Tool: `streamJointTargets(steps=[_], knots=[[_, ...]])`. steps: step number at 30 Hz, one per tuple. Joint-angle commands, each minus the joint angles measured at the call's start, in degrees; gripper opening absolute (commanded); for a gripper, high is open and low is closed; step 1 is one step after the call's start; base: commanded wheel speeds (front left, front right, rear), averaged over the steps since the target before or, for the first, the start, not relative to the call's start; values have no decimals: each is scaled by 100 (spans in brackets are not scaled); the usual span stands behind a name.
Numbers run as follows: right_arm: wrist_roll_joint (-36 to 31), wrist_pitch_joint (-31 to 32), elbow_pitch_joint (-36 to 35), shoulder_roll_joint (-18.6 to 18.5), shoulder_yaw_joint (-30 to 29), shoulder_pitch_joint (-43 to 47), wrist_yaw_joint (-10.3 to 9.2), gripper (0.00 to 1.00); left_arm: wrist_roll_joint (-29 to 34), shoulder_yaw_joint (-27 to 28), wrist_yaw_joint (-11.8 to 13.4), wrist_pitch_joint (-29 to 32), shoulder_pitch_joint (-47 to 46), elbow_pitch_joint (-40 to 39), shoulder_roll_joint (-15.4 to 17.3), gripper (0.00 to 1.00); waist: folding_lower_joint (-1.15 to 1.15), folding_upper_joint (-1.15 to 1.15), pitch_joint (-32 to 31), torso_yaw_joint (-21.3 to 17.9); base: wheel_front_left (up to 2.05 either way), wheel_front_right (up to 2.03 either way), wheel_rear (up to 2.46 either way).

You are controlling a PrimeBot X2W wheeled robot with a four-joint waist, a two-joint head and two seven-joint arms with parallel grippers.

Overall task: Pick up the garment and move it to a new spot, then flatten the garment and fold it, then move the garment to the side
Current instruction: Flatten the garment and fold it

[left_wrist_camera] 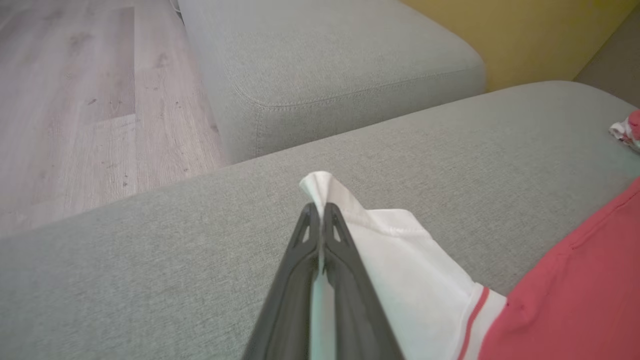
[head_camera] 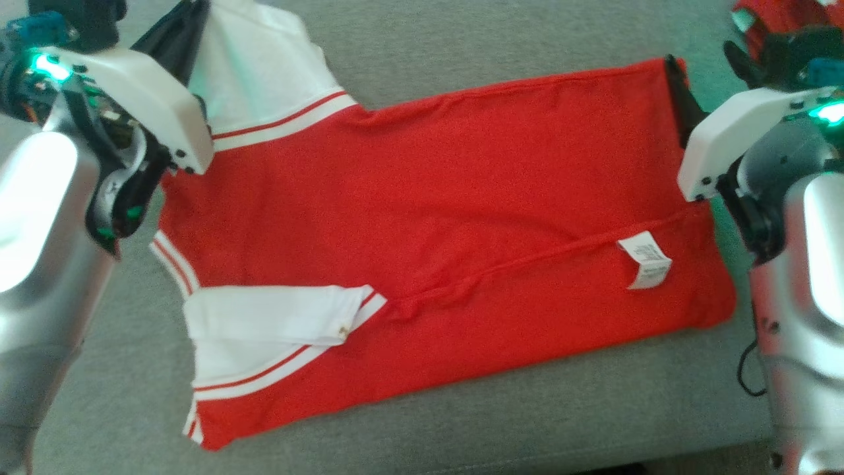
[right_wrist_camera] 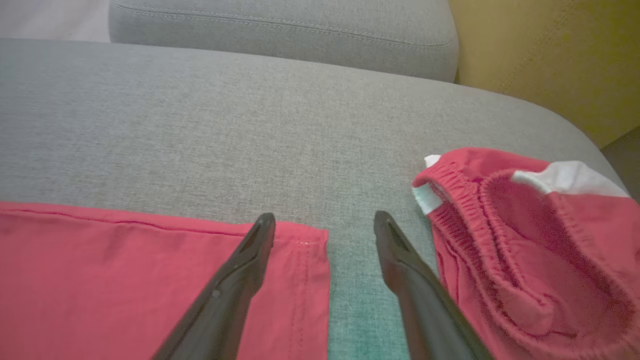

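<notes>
Grey cushion [right_wrist_camera: 200, 115] lies bare beyond both jaws. The red garment [head_camera: 428, 218] lies flat between them. Left jaws are pressed together, pinching its white sleeve [left_wrist_camera: 400, 260] tip. Right jaws are spread, straddling its hem corner [right_wrist_camera: 305, 260], with shorts [right_wrist_camera: 525, 250] just right.

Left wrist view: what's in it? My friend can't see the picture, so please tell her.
The left pincer is shut on the corner of a white sleeve that lies on a grey sofa cushion. The sleeve has a red stripe and joins the red shirt at the lower right. A wooden floor shows at the upper left.
</notes>
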Motion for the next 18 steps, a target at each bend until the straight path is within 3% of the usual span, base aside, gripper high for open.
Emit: streamJointTargets(steps=[1,8,9,10,11,18], knots=[[-41,165,65,-115,41,-259,-4,100,67,190,-12,-160,-91,-316,175,0,0,0,-134,267,0,0,0],[1,496,654,-410,-22,-507,-4,98,77,144,26,-352,102,-749,115,0,0,0,-142,528,0,0,0],[42,549,715,-431,-14,-518,-4,82,74,134,34,-368,132,-807,106,0,0,0,-142,555,0,0,0],[104,593,768,-436,-14,-527,-4,74,70,127,42,-384,162,-861,99,0,0,0,-142,573,0,0,0],[172,644,824,-434,-30,-533,-4,55,66,120,52,-394,189,-908,92,0,0,0,-143,586,0,0,0],[384,958,1147,-443,-171,-575,-4,20,3,108,87,-393,245,-1052,63,0,0,0,-136,639,0,0,0]])
